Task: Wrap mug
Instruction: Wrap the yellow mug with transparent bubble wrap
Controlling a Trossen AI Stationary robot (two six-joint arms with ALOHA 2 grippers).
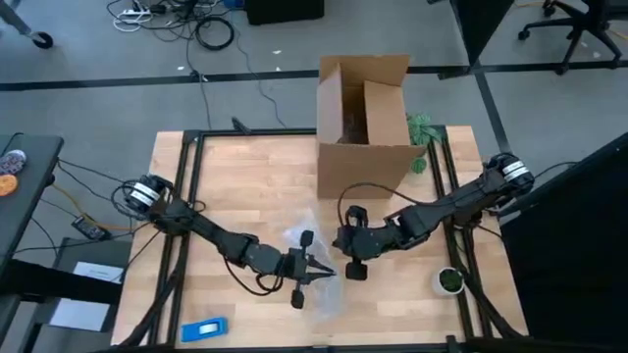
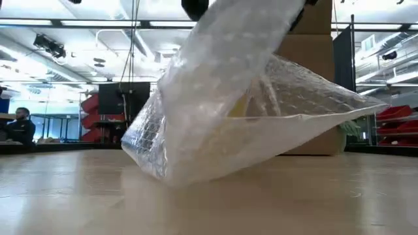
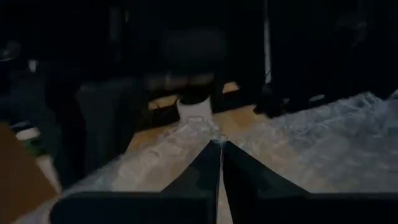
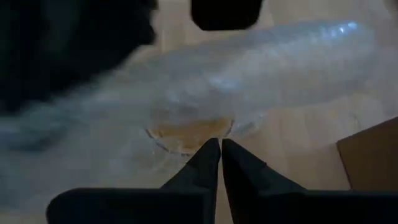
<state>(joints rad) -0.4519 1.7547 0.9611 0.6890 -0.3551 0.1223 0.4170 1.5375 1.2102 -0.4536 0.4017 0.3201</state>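
Wooden table [image 1: 245,172]: overhead we see only bubble wrap [image 1: 312,265], while low view reveals the mug [image 2: 239,106] inside; left gripper [image 3: 220,144] is empty and right gripper [image 4: 220,143] clenches the wrap.

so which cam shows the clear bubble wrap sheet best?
Low view: the clear bubble wrap sheet fills the frame, lifted and tented. High view shows a faint patch between the arms; both wrist views show only blurred stretches.

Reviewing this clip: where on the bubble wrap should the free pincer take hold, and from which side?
Probably the raised loose edge of the bubble wrap, approached level from the side: that flap stands clear of the wooden table, while the mug sits underneath the middle.
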